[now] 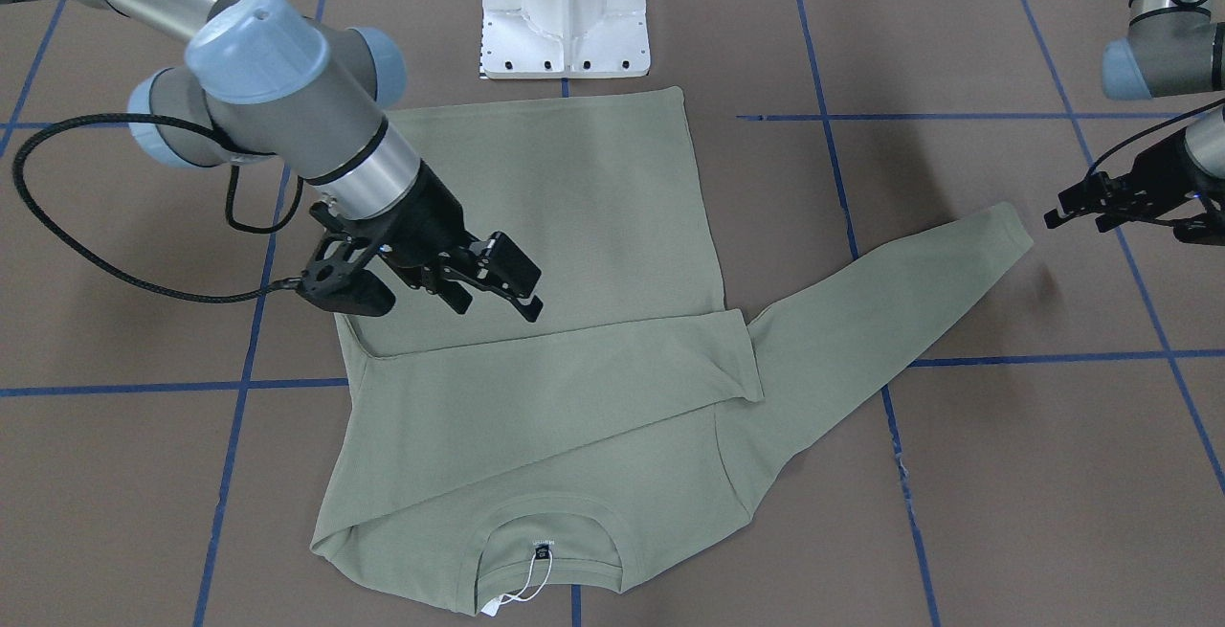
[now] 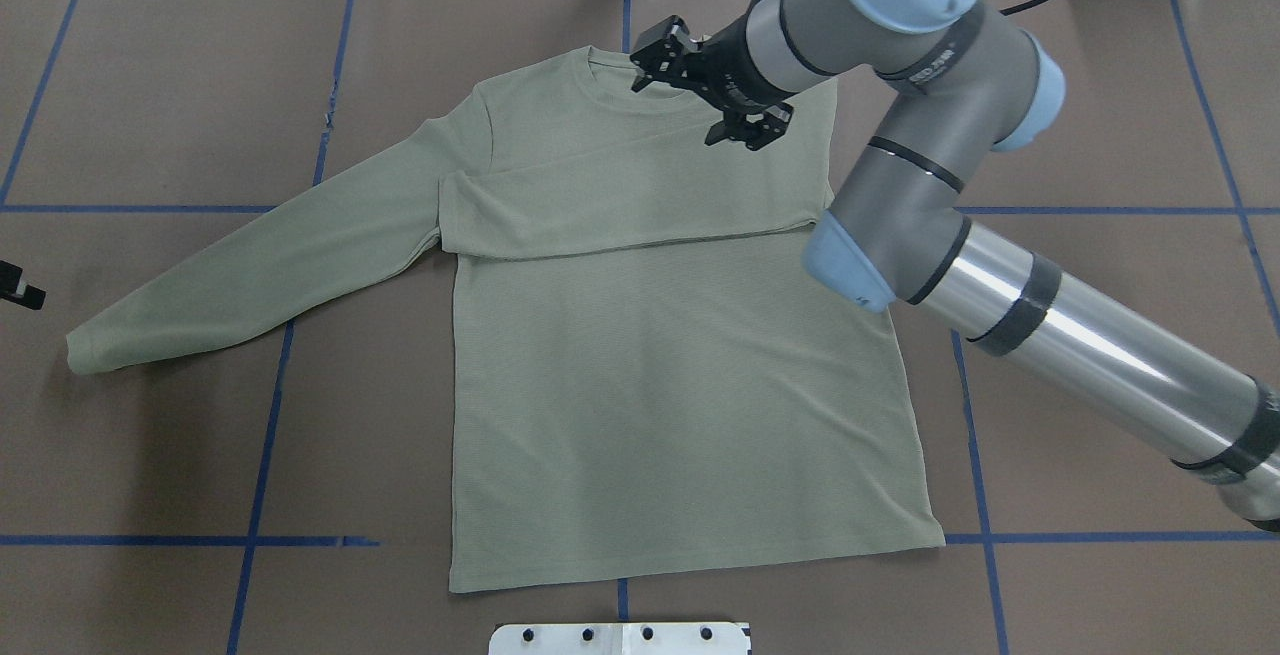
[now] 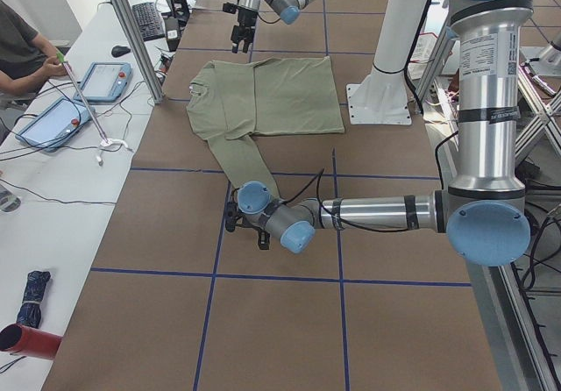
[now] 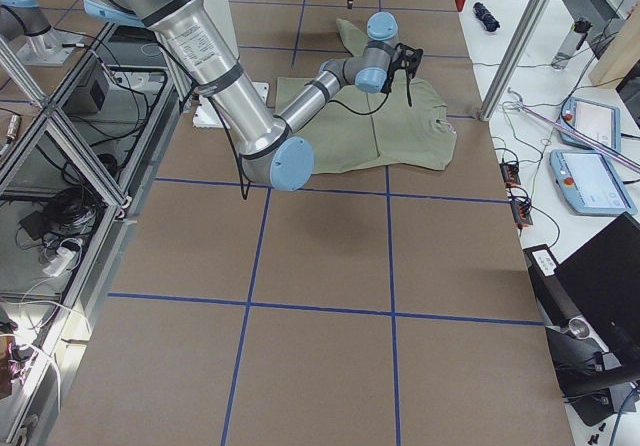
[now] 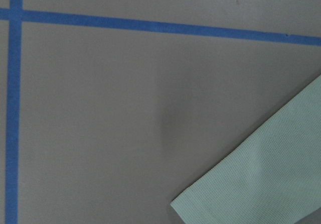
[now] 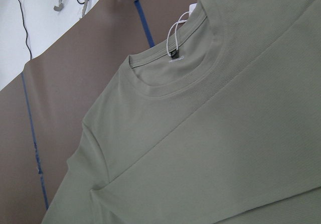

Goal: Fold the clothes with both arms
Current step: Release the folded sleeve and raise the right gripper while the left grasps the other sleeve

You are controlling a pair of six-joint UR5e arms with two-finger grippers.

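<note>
The olive-green shirt [image 2: 680,385] lies flat on the brown table, collar [image 6: 170,83] toward the far side from the robot, its white hang tag [image 1: 522,593] at the neck. One sleeve [image 1: 565,369] is folded across the chest. The other sleeve [image 2: 250,265] stretches out toward the robot's left. My right gripper [image 1: 498,306] hovers open well above the chest by the folded sleeve, holding nothing. Past the outstretched cuff [image 5: 266,184], my left gripper [image 1: 1062,208] hangs over bare table, its fingers apart and empty.
The white pedestal [image 1: 565,10] stands just behind the hem. Blue tape lines [image 2: 270,415] grid the brown table cover. A person [image 3: 17,49] sits at a side bench with tablets [image 3: 101,80] beyond the collar end.
</note>
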